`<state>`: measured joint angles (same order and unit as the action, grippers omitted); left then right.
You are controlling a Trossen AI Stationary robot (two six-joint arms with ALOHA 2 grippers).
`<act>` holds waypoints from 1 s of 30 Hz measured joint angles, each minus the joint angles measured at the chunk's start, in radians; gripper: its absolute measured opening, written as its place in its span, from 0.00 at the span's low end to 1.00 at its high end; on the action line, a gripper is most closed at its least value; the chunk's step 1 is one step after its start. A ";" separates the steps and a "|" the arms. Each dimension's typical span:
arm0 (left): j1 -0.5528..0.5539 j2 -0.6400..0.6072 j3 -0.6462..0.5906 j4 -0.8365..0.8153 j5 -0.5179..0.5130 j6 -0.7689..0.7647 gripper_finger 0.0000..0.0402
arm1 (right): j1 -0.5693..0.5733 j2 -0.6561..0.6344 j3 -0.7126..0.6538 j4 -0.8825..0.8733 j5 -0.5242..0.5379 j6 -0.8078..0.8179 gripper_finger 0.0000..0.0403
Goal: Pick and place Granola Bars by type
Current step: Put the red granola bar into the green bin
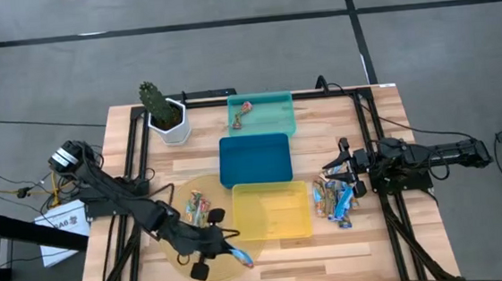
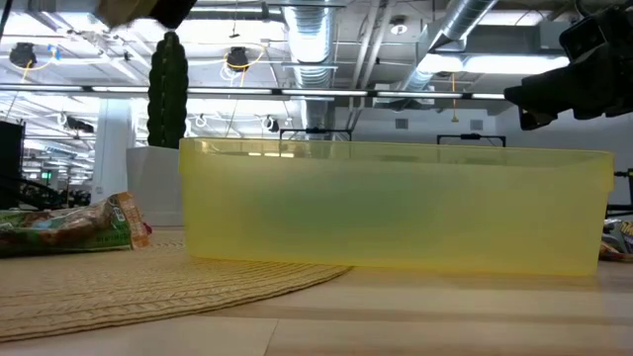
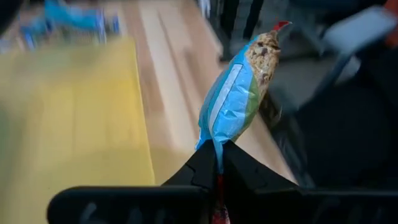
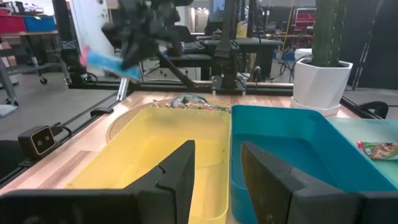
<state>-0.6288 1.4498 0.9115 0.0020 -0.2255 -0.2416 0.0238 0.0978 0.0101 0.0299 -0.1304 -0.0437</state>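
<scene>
My left gripper (image 1: 226,246) hovers over the round woven mat (image 1: 181,252), by the yellow tray's near-left corner, shut on a blue-white granola bar (image 3: 233,99). The same bar (image 4: 107,62) shows high above the table in the right wrist view. Several more bars (image 1: 200,205) lie on the mat, and one of them (image 2: 69,223) shows in the low view. A pile of bars (image 1: 337,197) lies right of the yellow tray (image 1: 272,211). One bar (image 1: 242,111) lies in the teal tray (image 1: 267,119). My right gripper (image 1: 339,164) waits open above that pile. My left gripper pinches the blue-white bar by the crimped end of its wrapper (image 3: 217,148), between the two fingertips (image 3: 200,169). The bar sticks out past the fingertips, in line with the fingers. It is lifted clear of the mat and the table.
A blue tray (image 1: 254,158) sits between the teal and yellow trays, all three in a row down the table's middle. A potted cactus (image 1: 163,116) stands at the far left. Black frame rails (image 1: 131,159) run along both sides of the table.
</scene>
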 joint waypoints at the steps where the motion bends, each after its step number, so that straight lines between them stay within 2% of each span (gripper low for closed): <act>1: 0.004 -0.005 0.000 0.032 -0.001 0.016 0.03 | 0.000 0.000 0.000 0.000 0.000 0.000 0.31; 9: 0.054 -0.039 0.000 0.253 0.021 0.145 0.02 | 0.000 0.000 0.000 0.000 0.000 0.000 0.31; 22: 0.157 -0.079 0.000 0.254 0.019 0.159 0.02 | 0.000 0.000 0.000 0.000 0.000 0.000 0.31; 30: 0.273 -0.079 0.000 0.286 0.003 0.179 0.02 | 0.000 0.000 0.000 0.000 0.000 0.000 0.31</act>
<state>-0.3558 1.3708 0.9119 0.2877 -0.2230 -0.0623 0.0241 0.0978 0.0101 0.0299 -0.1305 -0.0436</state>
